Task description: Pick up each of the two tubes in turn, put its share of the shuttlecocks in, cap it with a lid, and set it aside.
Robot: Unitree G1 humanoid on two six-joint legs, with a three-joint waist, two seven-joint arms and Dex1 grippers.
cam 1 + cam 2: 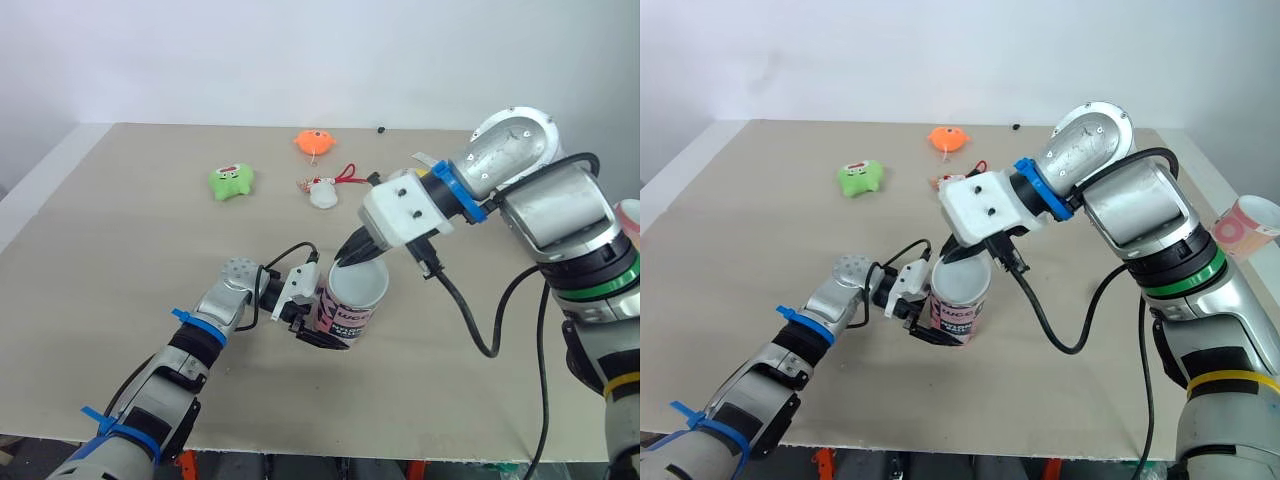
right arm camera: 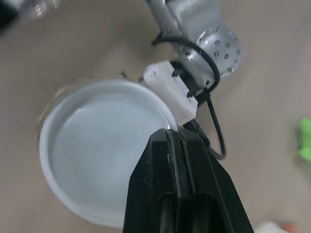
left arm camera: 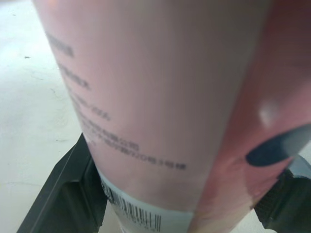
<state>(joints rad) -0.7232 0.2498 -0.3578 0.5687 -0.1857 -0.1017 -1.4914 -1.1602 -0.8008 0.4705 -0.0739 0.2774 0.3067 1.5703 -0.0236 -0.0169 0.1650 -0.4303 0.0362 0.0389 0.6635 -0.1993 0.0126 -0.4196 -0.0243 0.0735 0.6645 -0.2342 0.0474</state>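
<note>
The left arm [image 1: 190, 350] is reaching forward low over the worktop [image 1: 120, 250], wrist level, so its jaws are coming at the tube [image 1: 345, 312] from the side. The left jaws are clamping the pink tube around its lower half, one black finger [image 3: 63, 194] on each flank, and the tube is standing upright near the middle of the worktop.

A white lid [image 2: 102, 145] is sitting on the tube's top. The right arm [image 1: 550, 210] is coming in from the right with its elbow raised and its forearm crossing over the worktop, the wrist bending down so the right jaws are pointing steeply at the lid. Those jaws are pressed together with no gap showing between the fingers [image 2: 180, 184], and their tips are touching the lid's rim on the side nearest the left gripper's white body. I cannot tell whether they are pinching the rim or only pressing on it.

The other tube [image 1: 1245, 228] is standing by the worktop's right edge, beyond the right arm. Further back, well apart from the tubes, a green toy [image 1: 232, 181], an orange toy [image 1: 315, 141] and a small white toy [image 1: 323, 193] are lying.
</note>
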